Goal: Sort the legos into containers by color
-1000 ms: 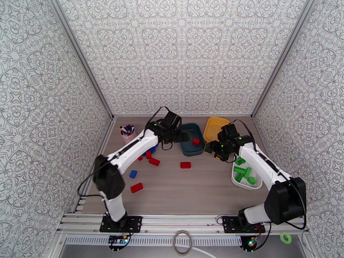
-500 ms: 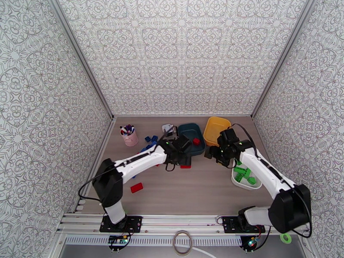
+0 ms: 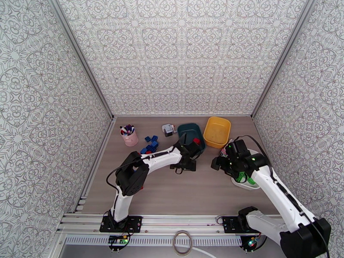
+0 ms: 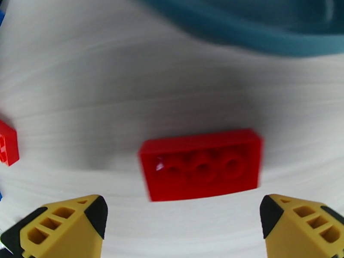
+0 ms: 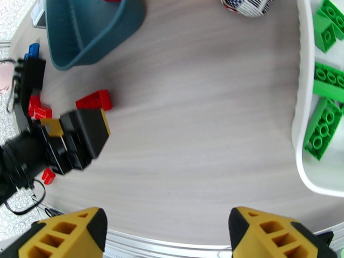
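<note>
Squarely ahead of the left gripper (image 4: 182, 213), a red brick (image 4: 200, 164) is seen lying flat on the table (image 4: 107, 82), hollow underside up, just short of the teal tub (image 4: 258, 37). In the left wrist view the brick is framed between the two yellow fingertips and slightly beyond them. Its long axis is laid across the gap, from one finger toward the other. The jaws are spread to their widest and nothing is held or touched by them. The gap is judged just wide enough for the brick to be taken end to end. A short advance and descent would be needed before any closing, and a slight offset could see one end pushed rather than gripped.

By position, the pick is judged to belong to the left arm. The right gripper (image 5: 167, 228) is stationed well apart across bare table, beside the white tub (image 5: 301, 125), in which green bricks (image 5: 320, 130) are already gathered. Its jaws are parted and nothing is carried between them.

From above, a red piece (image 3: 197, 140) is shown inside the teal tub, so that tub is taken to be the destination. The yellow tub (image 3: 217, 133) is seen without bricks, and blue bricks (image 3: 150, 143) are left clustered on the table, well to the left.
</note>
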Motion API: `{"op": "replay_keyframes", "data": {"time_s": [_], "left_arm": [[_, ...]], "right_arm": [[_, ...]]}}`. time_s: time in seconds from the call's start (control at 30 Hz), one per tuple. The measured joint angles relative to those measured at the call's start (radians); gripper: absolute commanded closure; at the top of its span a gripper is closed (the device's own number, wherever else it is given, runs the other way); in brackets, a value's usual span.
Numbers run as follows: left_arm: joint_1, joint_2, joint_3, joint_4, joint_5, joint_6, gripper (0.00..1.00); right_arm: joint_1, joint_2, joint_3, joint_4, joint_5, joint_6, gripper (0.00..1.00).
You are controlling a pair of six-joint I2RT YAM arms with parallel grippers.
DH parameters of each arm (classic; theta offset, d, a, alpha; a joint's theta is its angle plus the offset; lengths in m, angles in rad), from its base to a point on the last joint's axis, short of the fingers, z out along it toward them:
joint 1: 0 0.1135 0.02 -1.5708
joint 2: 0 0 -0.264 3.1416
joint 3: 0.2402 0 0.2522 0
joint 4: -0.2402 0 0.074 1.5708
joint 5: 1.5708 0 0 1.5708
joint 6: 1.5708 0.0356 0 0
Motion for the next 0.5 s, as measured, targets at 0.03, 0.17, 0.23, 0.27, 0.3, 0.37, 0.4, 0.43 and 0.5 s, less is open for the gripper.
{"op": "replay_keyframes", "data": {"time_s": [0.03,0.17,0.23,0.27,0.3,0.37,0.4,0.43,0.5], "left_arm": [[-0.002,0.003,0.007,0.000,0.000,-0.003,0.01],[-0.002,0.019,0.019,0.000,0.000,-0.019,0.03],[0.000,0.033,0.019,0.000,0.000,-0.027,0.04],[0.000,0.041,0.019,0.000,0.000,-0.033,0.05],[0.002,0.049,0.019,0.001,0.000,-0.038,0.06],[0.005,0.062,0.019,0.001,0.000,-0.045,0.07],[0.006,0.064,0.019,0.001,0.000,-0.048,0.07],[0.008,0.066,0.019,0.001,0.000,-0.051,0.08],[0.012,0.067,0.023,0.001,0.000,-0.056,0.08]], "right_arm": [[0.000,-0.006,-0.006,-0.006,0.000,0.000,0.21],[0.000,-0.019,-0.016,-0.023,0.001,0.000,0.21],[0.000,-0.024,-0.016,-0.031,0.002,0.000,0.21],[0.000,-0.025,-0.016,-0.035,0.002,0.000,0.21],[0.000,-0.026,-0.016,-0.037,0.002,0.000,0.21],[0.000,-0.027,-0.016,-0.042,0.003,0.000,0.21],[0.000,-0.027,-0.016,-0.044,0.003,0.000,0.22],[0.000,-0.027,-0.016,-0.046,0.003,0.000,0.22],[0.000,-0.027,-0.016,-0.049,0.003,0.000,0.22]]}}
